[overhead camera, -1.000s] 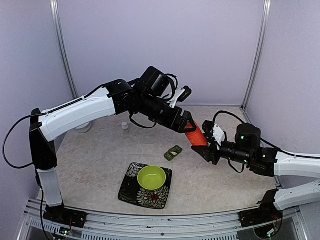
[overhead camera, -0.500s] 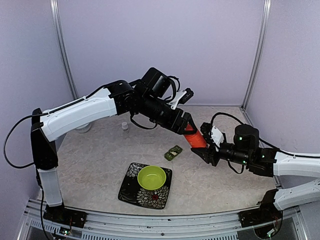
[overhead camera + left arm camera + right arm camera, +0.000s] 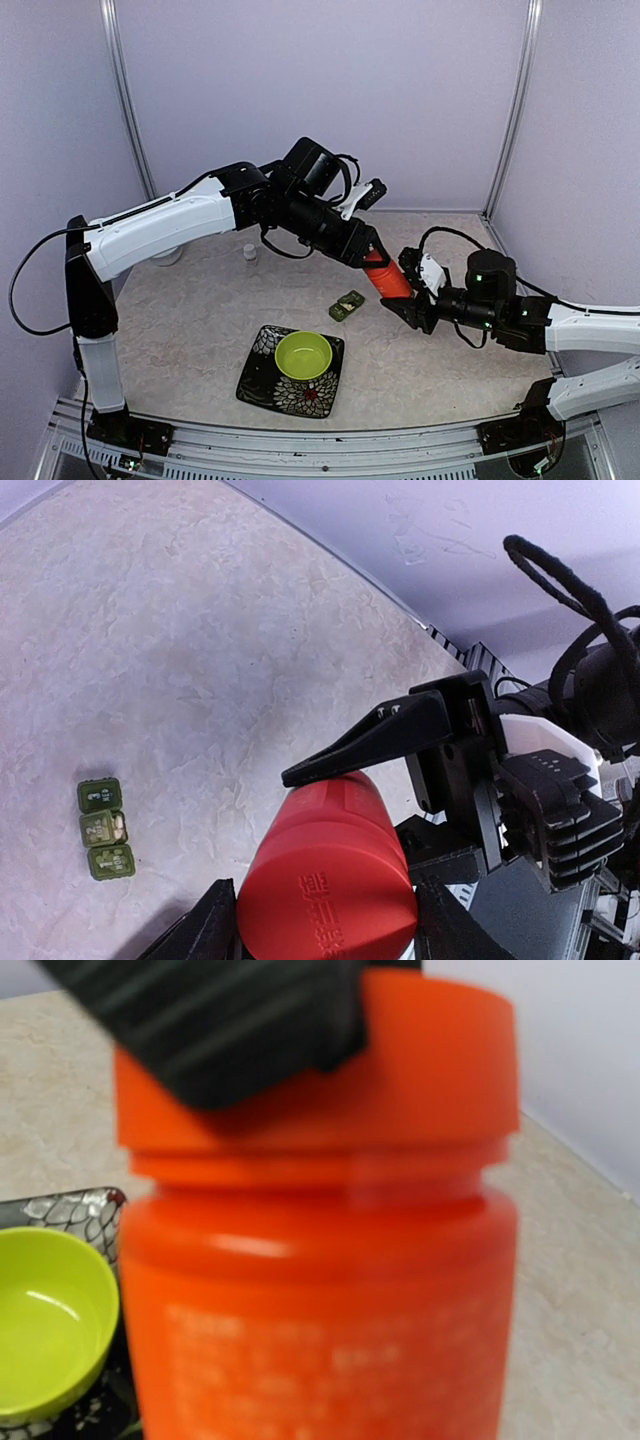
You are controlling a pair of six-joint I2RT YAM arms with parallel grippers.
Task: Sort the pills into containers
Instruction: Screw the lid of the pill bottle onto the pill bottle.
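The left arm reaches rightward, its left gripper (image 3: pixel 372 258) straddling the red-orange cap (image 3: pixel 325 880) of one orange plastic pill bottle (image 3: pixel 388 277), though whether it pinches I cannot tell, while the low, outstretched right gripper (image 3: pixel 403 292) clamps the bottle's body aloft, and below-left of both jaws one dark green three-compartment plastic pillbox (image 3: pixel 347 304) lies on the table (image 3: pixel 200 300), short of one lime-green bowl (image 3: pixel 303 355) on one patterned square plate (image 3: pixel 262 382).

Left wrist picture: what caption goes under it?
Orange bottle lid between the left jaws, green pillbox on the table beyond.

Orange bottle (image 3: pixel 385 278) apparently crowds pillbox's (image 3: pixel 347 304) right; left side open.
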